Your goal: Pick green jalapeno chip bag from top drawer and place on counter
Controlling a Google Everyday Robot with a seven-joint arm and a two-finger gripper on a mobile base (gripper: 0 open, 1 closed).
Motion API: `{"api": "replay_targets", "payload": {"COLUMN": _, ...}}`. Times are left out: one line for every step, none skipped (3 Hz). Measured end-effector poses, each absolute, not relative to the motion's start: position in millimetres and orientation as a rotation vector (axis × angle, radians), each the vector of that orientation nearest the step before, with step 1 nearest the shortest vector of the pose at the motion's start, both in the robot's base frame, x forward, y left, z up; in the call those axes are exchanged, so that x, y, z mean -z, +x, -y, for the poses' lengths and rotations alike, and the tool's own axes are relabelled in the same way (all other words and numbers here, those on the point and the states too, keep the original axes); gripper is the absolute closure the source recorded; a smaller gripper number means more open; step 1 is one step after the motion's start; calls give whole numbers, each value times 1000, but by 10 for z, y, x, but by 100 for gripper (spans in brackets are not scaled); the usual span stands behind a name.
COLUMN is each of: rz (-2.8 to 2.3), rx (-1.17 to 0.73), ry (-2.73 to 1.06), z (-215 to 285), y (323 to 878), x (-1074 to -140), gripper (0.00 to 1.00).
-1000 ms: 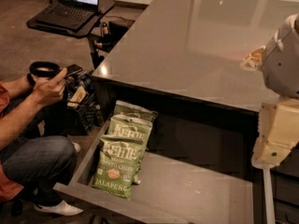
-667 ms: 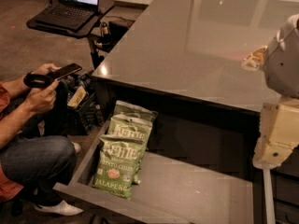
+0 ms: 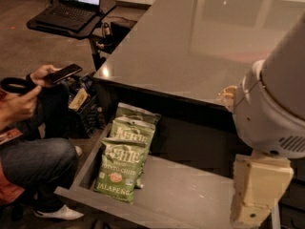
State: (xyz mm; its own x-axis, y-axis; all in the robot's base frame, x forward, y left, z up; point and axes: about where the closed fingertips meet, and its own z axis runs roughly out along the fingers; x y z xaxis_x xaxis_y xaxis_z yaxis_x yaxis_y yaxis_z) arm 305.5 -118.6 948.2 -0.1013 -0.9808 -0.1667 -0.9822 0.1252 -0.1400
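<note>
The green jalapeno chip bag (image 3: 116, 168) lies flat at the left end of the open top drawer (image 3: 190, 192), with "JALAPENO" along its near edge. Two look-alike green bags (image 3: 136, 130) lie partly under it, toward the back. The dark glossy counter (image 3: 200, 42) runs above and behind the drawer. My arm fills the right side. Its beige end piece, the gripper (image 3: 255, 202), hangs over the drawer's right end, well to the right of the bags and not touching them.
A person (image 3: 33, 161) sits on the floor left of the drawer, holding a phone (image 3: 62, 73). A laptop (image 3: 76, 1) stands on a black stand at the back left. A small tan object (image 3: 228, 95) lies on the black gear beside the person.
My arm has come lower and a little left, toward the drawer. The person has shifted the phone and hands. The bags have not moved.
</note>
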Motion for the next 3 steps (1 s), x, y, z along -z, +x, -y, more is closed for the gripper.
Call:
{"api": "replay_targets", "payload": {"rz": -2181, "rx": -9, "ry": -1944, "z": 1186, "y": 3055, "x": -9482, "gripper": 0}}
{"api": "replay_targets", "payload": {"rz": -2181, "rx": -9, "ry": -1944, "z": 1186, "y": 3055, "x": -9482, "gripper": 0}}
{"api": "replay_targets", "payload": {"rz": -2152, "rx": -12, "ry": -1950, "z": 978, "y": 3187, "x": -9231, "gripper": 0}}
